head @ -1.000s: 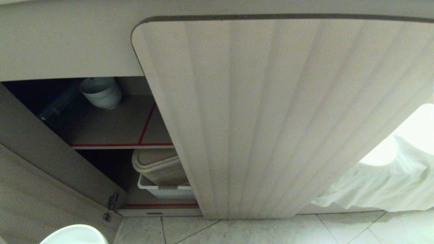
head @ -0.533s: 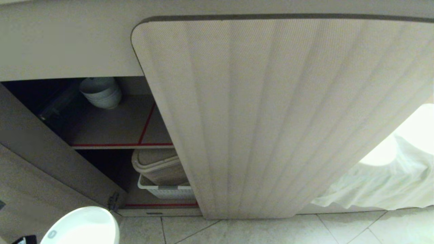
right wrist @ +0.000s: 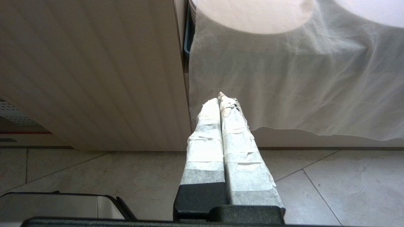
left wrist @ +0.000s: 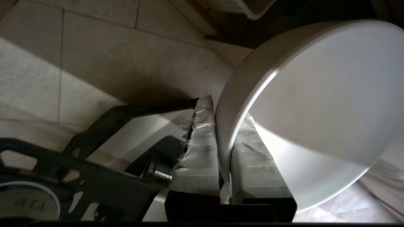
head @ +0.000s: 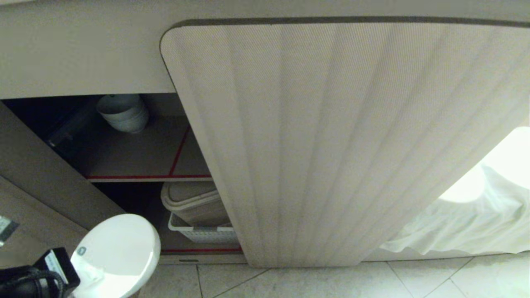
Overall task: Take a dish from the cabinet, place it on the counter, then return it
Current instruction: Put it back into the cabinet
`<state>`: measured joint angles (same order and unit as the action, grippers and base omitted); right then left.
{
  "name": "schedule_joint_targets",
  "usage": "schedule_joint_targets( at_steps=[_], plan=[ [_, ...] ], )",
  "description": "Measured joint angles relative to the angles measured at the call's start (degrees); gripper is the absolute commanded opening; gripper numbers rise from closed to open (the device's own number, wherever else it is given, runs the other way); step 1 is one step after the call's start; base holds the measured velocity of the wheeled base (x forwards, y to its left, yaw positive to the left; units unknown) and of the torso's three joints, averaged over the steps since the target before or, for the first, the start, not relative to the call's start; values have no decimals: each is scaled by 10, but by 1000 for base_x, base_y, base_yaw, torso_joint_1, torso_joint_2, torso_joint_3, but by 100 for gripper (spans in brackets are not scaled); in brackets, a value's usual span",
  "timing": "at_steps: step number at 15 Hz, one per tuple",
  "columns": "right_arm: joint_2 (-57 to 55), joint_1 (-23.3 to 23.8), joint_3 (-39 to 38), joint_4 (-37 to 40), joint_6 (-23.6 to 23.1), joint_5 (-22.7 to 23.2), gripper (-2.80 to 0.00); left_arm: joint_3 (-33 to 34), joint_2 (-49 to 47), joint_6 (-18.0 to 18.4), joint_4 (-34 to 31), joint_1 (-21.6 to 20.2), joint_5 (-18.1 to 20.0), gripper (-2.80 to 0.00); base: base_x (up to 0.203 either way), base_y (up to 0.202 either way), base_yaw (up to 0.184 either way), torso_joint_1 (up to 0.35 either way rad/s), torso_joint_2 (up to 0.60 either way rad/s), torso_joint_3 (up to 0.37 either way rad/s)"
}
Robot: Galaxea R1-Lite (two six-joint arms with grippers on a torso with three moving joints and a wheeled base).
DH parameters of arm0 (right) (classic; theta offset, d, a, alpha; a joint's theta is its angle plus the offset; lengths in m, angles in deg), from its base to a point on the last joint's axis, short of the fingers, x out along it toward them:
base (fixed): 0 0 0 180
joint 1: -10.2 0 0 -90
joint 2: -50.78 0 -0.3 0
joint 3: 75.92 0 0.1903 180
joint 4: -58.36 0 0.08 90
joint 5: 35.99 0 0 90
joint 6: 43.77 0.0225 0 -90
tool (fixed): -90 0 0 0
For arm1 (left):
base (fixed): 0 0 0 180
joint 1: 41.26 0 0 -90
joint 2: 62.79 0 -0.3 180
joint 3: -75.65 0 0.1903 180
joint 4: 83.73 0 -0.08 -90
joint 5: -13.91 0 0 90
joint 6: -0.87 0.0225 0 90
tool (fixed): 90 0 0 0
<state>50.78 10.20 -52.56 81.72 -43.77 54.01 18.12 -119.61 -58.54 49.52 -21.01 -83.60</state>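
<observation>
Left gripper [left wrist: 224, 176] low in front of the open cabinet [head: 149, 153], taped fingers [left wrist: 199, 157] clamped on the rim of the white bowl [head: 118, 256], one finger outside the wall, one inside. Bowl is held tilted, clear of the tiled floor [head: 331, 281], down by the bottom shelf edge, well below the upper shelf [head: 140, 176] with its red edging where the stack of white bowls [head: 123, 112] sits. Reads as the return step: bowl in hand, heading back in. Next move calls for lifting it to the upper shelf opening, clearing the open door [head: 37, 182] and the ribbed shut door [head: 331, 145], setting it level near the stack. Right gripper [right wrist: 222, 104] parked by the white cloth [right wrist: 300, 78], fingers together, holding nothing.
</observation>
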Motion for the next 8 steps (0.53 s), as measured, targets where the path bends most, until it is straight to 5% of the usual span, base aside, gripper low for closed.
schedule_joint_targets(
  at_steps=[8],
  plan=[
    [0,0,0,0,0,0,-280,3,-60,-12,27,-11,2,-280,0,0,0,0,0,0]
  ],
)
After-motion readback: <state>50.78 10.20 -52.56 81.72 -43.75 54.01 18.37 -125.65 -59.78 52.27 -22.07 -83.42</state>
